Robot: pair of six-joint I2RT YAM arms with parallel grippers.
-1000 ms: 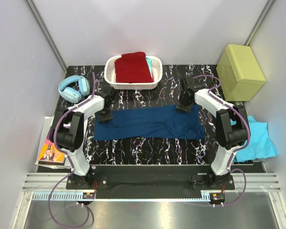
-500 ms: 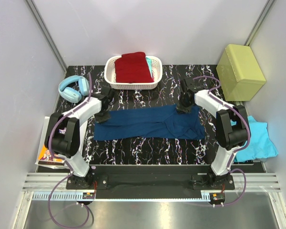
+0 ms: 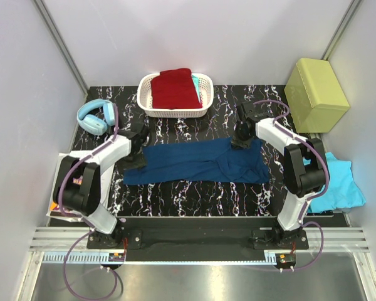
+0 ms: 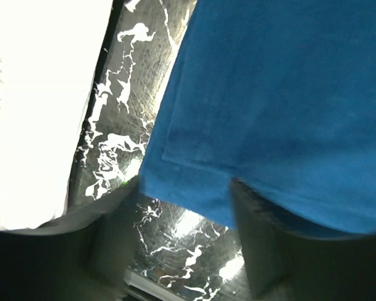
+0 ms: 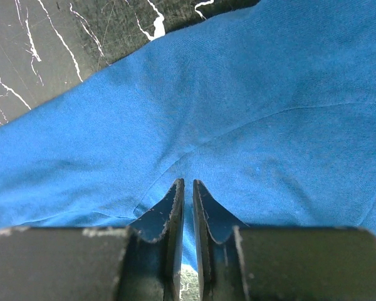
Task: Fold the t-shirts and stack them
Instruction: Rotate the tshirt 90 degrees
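— How far along?
— Red t-shirt (image 3: pixel 174 89) is folded in the basket (image 3: pixel 144 94). Navy t-shirt (image 3: pixel 197 162) lies mid-table, half-folded, I'd say — right gripper (image 5: pixel 188 185) just above it, left gripper (image 4: pixel 183 195) spread at its hem. Turquoise t-shirt (image 3: pixel 338 185) waits at the table's right edge.

Top view evenly lit, sharp, soft shadows only. My left wrist view blows out white at left; left fingers (image 4: pixel 263 251) dark, blurred.

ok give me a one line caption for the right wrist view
Right arm's jaws nearly shut, hovering just above the blue t-shirt spread over the black marbled table.
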